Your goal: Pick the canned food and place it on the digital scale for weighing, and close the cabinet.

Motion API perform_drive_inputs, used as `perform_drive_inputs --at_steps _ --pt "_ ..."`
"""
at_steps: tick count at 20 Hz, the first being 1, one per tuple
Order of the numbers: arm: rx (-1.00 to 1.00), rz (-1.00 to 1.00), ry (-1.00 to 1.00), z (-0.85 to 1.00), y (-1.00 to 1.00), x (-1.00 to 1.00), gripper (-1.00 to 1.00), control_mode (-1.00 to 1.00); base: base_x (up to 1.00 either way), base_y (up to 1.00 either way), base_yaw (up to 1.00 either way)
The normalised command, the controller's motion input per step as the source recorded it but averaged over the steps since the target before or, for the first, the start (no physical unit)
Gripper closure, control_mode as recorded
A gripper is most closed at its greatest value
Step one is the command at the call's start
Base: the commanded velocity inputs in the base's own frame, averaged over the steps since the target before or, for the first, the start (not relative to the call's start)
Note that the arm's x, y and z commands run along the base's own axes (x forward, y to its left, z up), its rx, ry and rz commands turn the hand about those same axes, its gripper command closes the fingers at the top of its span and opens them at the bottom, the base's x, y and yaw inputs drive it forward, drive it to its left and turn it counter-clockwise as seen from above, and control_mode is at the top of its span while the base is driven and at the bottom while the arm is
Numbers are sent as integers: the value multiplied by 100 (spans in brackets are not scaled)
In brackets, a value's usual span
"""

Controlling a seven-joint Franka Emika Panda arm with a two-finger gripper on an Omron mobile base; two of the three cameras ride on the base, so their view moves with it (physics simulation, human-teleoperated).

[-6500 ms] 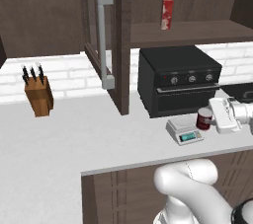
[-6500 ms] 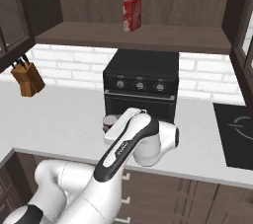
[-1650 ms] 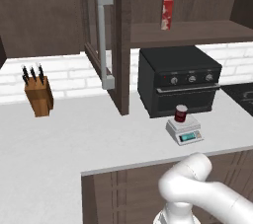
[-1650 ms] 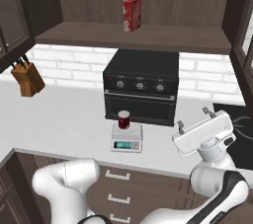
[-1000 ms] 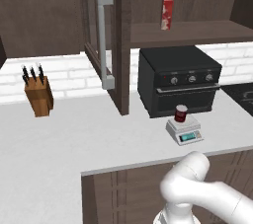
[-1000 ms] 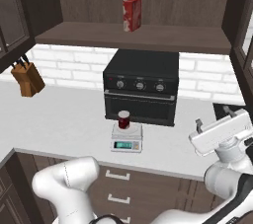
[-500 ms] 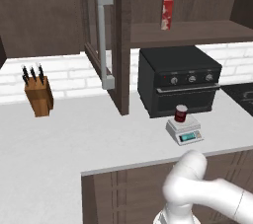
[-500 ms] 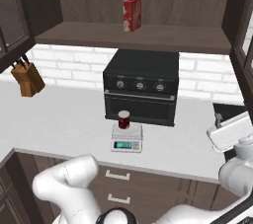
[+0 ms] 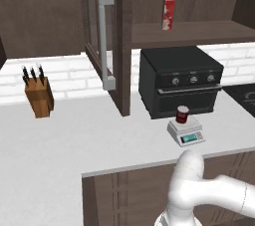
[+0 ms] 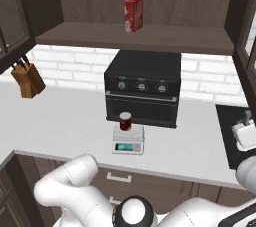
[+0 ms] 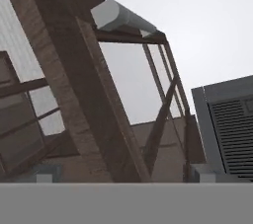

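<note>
One canned food (image 9: 183, 114) sits atop digital scale (image 9: 186, 132).

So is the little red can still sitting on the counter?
No, the canned food stands on top of the digital scale, in front of the oven.

**What I cannot make out**

My end effector (image 10: 243, 130) sits at the right edge of the right base view, partly cut off, fingers too small to judge. The scale (image 9: 186, 132) display digits are too tiny to read. The cabinet (image 11: 94, 104) door runs past my hand view's edges.
</note>
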Motion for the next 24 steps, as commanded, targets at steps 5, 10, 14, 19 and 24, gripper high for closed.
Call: perform_drive_inputs --at_steps 5,10,14,19,24 --pt "6 7 3 1 -44 25 -100 -100 0 0 0" --pt "4 7 0 2 -33 37 -100 -100 0 0 0" --pt "0 2 -4 51 -4 8 -100 -100 0 0 0" --pt "-11 0 -11 94 14 -30 -100 -100 0 0 0" --pt "-34 0 -19 79 75 -90 -100 -100 0 0 0"
